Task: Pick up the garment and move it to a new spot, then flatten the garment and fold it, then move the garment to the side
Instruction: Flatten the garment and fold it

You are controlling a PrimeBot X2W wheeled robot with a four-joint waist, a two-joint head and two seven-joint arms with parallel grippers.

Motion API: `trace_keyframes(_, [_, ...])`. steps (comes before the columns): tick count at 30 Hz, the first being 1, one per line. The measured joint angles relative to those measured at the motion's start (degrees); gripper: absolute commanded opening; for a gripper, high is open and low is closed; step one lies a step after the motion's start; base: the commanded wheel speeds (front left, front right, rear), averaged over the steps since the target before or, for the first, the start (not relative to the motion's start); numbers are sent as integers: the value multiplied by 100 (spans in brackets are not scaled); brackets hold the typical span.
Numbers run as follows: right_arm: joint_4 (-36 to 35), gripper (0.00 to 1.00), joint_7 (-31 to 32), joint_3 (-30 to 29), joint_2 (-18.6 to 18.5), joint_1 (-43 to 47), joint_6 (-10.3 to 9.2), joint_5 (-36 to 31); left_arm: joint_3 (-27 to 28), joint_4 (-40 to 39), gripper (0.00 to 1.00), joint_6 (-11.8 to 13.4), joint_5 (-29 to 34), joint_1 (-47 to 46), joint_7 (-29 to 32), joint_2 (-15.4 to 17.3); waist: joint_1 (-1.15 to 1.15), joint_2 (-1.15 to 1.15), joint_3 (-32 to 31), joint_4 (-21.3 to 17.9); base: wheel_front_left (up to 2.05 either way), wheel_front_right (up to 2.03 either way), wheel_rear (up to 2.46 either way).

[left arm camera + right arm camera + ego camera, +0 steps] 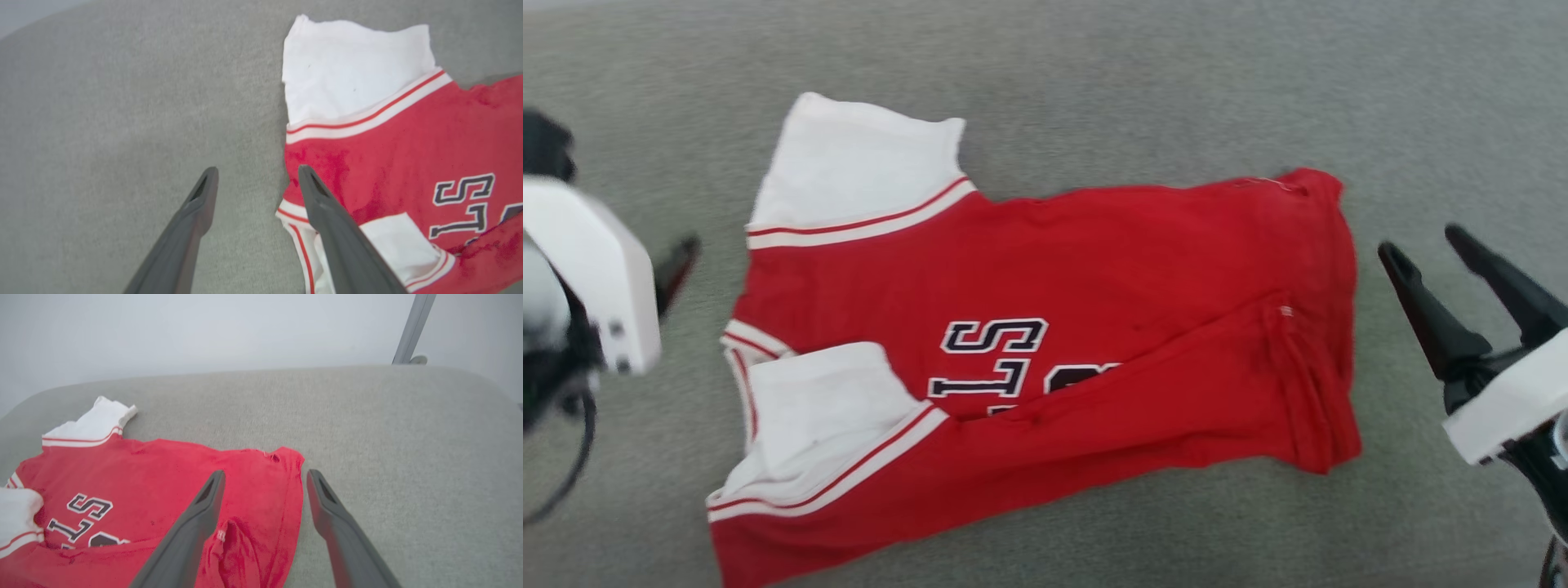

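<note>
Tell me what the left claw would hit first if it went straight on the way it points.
Likely the grey surface beside the garment, whose edge runs between the tips of the open left claw: one finger would land on red fabric, the other on bare grey. Its height above them is unclear.

There is one garment (pixel 1045 269), one grey padded surface (pixel 1094 82) and two claws: left claw (pixel 257 171) and right claw (pixel 265 474).

grey fabric-covered tabletop (pixel 1143 73), far corners rounded; one item directly on it: red jersey shirt with white sleeves and red-white striped trim (pixel 1160 261); lies flat; near long edge folded over, hiding part of the black lettering; sleeves left, hem right
</note>
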Motion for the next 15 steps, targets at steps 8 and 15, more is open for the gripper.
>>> trace_keyframes(8, [320, 100, -1423, 513, 463, -453, 1, -391, -240, 1511, 100, -1005, 471, -1453, -7, -627, 0, 0, 210, -595, 0, 0, 0])
trace_keyframes(15, [753, 100, -1873, 1163, 490, -804, 0, -279, -372, 3021, 100, -1302, 597, -2114, 108, -1039, 0, 0, 485, -1079, 0, 0, 0])
